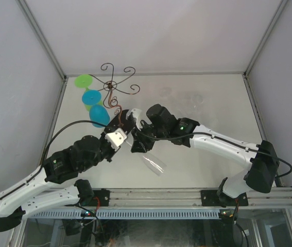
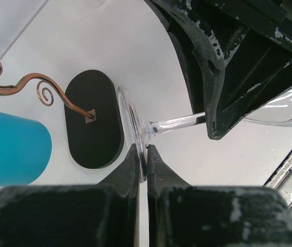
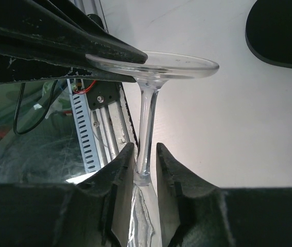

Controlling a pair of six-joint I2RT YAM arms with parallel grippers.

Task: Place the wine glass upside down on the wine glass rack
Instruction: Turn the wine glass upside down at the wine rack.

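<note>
Clear stemmed wine glass (image 1: 153, 163) hangs on its side above the white desk (image 1: 212, 113), near and right of the dark wire wine glass rack (image 1: 114, 85). Jaws of the left gripper (image 2: 141, 154) clench its foot rim. Jaws of the right gripper (image 3: 144, 154) straddle the stem; whether they press it cannot be told.

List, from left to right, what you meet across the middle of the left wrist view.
Blue cup → rack base → glass foot → glass stem → right gripper finger → glass bowl.
</note>
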